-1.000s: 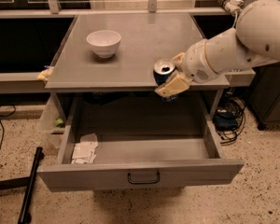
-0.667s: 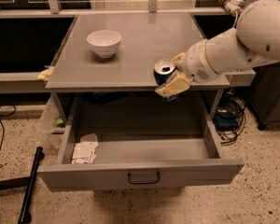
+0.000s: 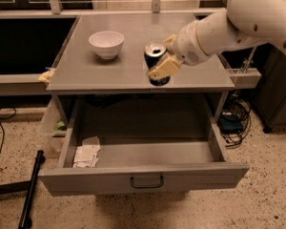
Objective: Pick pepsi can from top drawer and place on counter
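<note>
Two tan fingers (image 3: pixel 163 68) are what to watch, and they belong to the gripper (image 3: pixel 160 57), which is clamped on the pepsi can (image 3: pixel 153 55), one finger across the can's near right side and the other just showing behind it on the far side, so the opening is only as wide as the can itself. That can stands upright, long axis vertical, silver top and pull-tab facing up, dark blue body below. It sits over the near part of the counter (image 3: pixel 109 73), a little right of centre, with its base down near the surface; whether it rests there or hangs just above, I cannot tell. Behind the gripper the white arm (image 3: pixel 229 25) runs off to the upper right. Over to the left and a little farther back, the white bowl (image 3: pixel 106 43) stands well apart from the can. Below, the top drawer (image 3: pixel 190 178) is pulled wide open toward us, dark handle (image 3: pixel 146 182) at the centre of its front panel, with some white papers (image 3: pixel 86 154) lying in its near left corner. On the floor at left, a black pole (image 3: pixel 31 190) lies angled.
</note>
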You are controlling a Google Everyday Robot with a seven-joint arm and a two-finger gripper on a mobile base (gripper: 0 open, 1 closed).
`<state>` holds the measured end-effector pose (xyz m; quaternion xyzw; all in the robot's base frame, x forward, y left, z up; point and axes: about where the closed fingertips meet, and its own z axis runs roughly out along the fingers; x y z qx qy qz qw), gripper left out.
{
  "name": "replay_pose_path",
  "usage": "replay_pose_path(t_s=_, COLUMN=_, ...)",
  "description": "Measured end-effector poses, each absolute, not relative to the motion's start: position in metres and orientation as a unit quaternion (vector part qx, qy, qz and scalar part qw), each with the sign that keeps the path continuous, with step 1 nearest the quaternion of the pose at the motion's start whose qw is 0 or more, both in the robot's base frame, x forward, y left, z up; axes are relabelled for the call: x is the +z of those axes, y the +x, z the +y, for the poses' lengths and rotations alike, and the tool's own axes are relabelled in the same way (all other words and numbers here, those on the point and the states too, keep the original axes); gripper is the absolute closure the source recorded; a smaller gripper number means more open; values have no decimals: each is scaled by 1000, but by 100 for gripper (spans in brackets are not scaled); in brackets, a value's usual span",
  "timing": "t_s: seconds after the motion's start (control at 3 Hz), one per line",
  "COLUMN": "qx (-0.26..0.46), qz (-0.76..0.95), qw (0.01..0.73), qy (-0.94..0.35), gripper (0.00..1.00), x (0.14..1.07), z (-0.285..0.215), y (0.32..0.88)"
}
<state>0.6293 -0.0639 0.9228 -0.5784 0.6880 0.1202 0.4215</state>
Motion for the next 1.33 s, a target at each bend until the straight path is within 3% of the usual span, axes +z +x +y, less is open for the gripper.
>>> replay_pose_path(t_s=0.67, qx=145, qz=698, qw=431, qy=-553, gripper=100, x=910, z=-39, y=700)
replay_pose_path(t_s=1.33, qx=153, qz=736, qw=410, qy=-517, gripper=100, x=886, z=-43, y=730)
